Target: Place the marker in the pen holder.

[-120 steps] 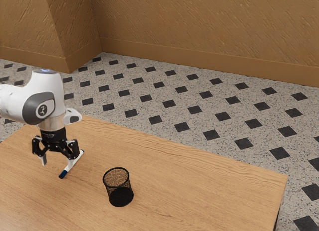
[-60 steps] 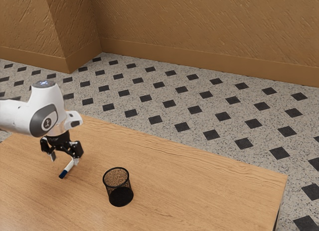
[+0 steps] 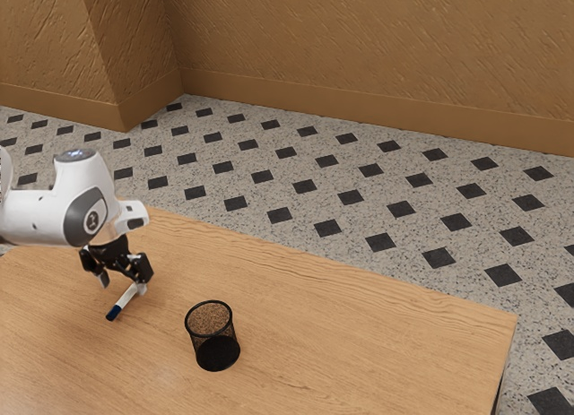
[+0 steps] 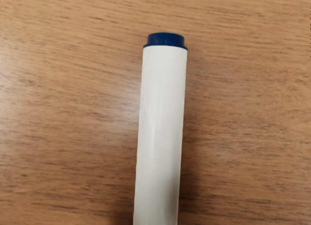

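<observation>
The pincer (image 3: 123, 282) is open, its fingers well apart, low over the counter (image 3: 359, 343). Below it lies the marker (image 3: 124, 301), white with blue ends, on the wood, seemingly not gripped, though contact with one finger is hard to judge. The mesh pen holder (image 3: 213, 343) stands upright nearby, apart from the marker

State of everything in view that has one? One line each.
Gripper: open, fingers apart, low at the marker, not gripping it.
Marker: lying on its side on the table, outside the holder.
Blue cap: looks to be on.
Holder: upright, empty.
</observation>
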Robot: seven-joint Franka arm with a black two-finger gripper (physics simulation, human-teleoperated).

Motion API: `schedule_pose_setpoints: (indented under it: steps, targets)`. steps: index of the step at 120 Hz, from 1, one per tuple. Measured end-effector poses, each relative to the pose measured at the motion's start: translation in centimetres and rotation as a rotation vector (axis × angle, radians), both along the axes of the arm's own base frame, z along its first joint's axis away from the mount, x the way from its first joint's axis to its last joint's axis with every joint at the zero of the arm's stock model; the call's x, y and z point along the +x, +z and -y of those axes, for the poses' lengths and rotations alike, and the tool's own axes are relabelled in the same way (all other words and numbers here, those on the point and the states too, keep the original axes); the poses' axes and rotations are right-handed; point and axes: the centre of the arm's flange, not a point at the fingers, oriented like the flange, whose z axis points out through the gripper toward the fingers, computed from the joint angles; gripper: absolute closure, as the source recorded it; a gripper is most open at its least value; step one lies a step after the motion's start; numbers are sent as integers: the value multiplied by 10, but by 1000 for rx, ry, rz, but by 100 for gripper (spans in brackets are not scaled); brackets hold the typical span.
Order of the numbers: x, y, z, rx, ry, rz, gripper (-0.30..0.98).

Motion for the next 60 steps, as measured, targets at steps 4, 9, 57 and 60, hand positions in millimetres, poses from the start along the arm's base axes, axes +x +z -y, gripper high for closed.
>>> schedule_pose_setpoints:
  steps: [4,9,57,60]
  targets:
    - [0,-1,0,-4,-4,-1,0]
    - [0,-3,0,-8,-9,-2,0]
    - [23,-8,-8,-23,-71,18,0]
    - [24,-8,-8,-24,-74,20,0]
